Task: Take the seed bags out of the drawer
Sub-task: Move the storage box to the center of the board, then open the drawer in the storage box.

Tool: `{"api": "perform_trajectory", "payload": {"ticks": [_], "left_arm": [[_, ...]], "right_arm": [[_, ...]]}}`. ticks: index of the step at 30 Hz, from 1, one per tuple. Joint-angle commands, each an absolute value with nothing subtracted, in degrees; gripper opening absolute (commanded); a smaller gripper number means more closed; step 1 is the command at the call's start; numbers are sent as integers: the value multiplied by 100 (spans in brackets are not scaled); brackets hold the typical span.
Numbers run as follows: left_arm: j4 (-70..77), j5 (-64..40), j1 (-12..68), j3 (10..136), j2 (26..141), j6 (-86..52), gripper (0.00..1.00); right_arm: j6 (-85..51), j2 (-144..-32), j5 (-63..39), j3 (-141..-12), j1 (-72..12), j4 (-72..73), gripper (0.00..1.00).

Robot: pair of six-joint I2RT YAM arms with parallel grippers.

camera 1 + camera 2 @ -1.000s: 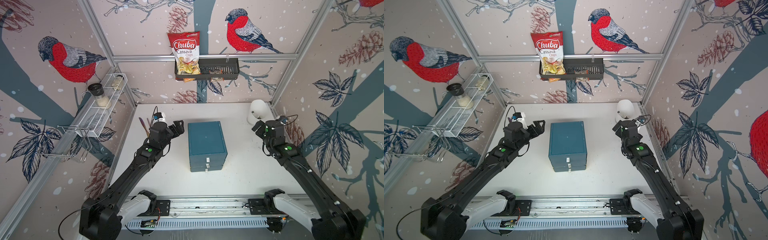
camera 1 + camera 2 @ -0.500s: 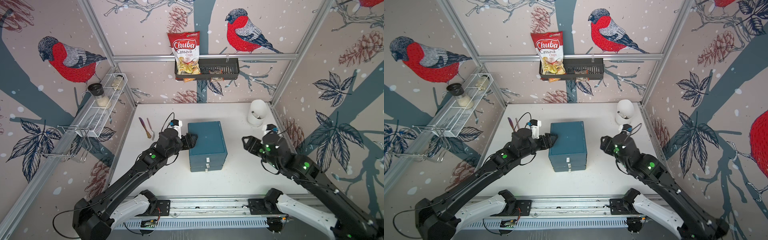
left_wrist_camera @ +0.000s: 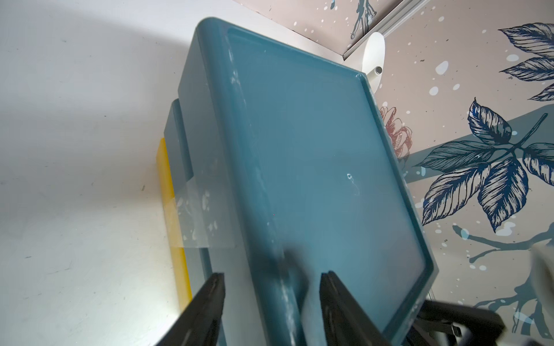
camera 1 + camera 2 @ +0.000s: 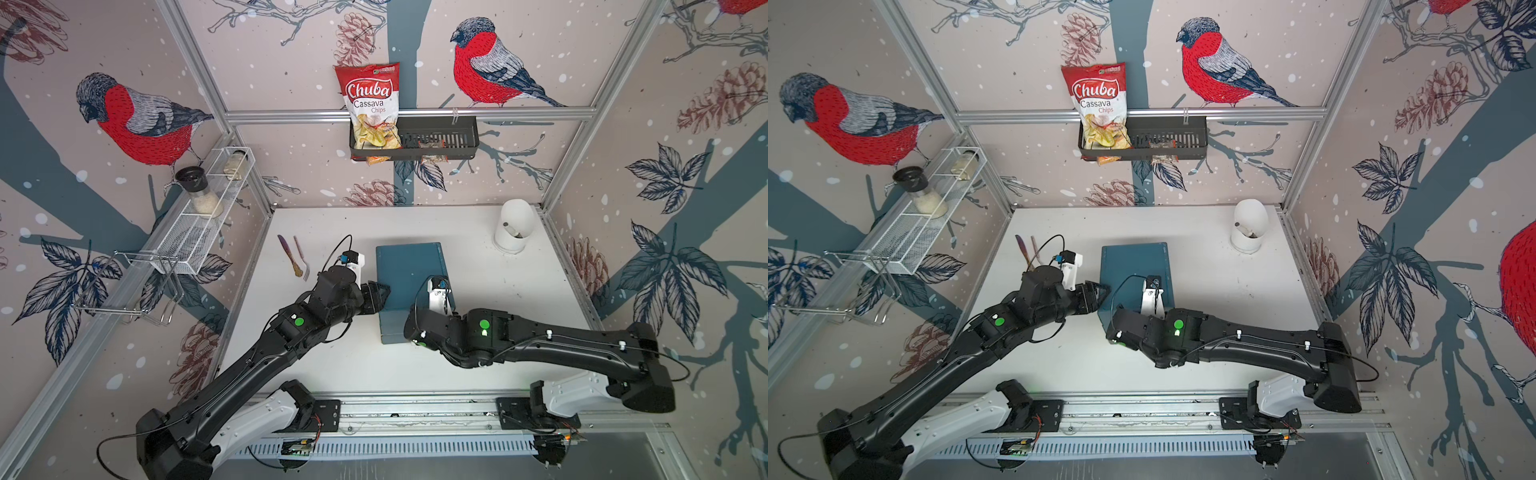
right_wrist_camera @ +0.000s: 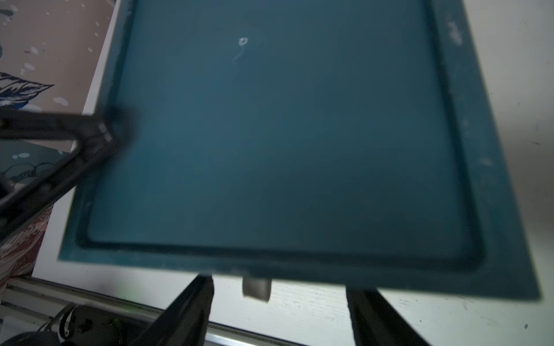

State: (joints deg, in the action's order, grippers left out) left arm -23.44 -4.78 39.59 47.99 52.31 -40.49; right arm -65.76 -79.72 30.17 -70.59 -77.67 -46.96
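I see no seed bags: I judge them inside the shut teal drawer box [image 4: 409,274] mid-desk, and expect light, floppy, slick packets best pinched by an edge. My left gripper [image 3: 272,275] stands apart astride the box's top rim. My right gripper [image 5: 278,284] stands apart flanking the blurred grey pull tab [image 5: 256,289], with the drawer fronts mostly hidden under that arm

Brand: "Chuba", white letters on the red chips bag [image 4: 372,108] [image 4: 1100,106]
Product: "Cassava Chips", just below the brand on the same bag
Other print: too small to read
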Motion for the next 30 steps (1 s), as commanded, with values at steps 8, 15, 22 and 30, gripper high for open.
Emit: {"api": "perform_trajectory", "payload": {"ticks": [8, 15, 22, 30], "left_arm": [[-2623, -706, 4324, 4652, 5111, -4269, 55], [-2508, -17, 4320, 4690, 5393, -4267, 56], [-2324, 420, 4232, 5017, 5911, -4143, 58], [-2134, 478, 3828, 5046, 6364, -3943, 58]], "right_arm": [[-5856, -8172, 2351, -6922, -7141, -3689, 52], [-5694, -8464, 2351, -7202, -7047, -3714, 31], [-5677, -8596, 2600, -7468, -7049, -3961, 11], [-5695, -8695, 2654, -7492, -7188, -3937, 0]]}}
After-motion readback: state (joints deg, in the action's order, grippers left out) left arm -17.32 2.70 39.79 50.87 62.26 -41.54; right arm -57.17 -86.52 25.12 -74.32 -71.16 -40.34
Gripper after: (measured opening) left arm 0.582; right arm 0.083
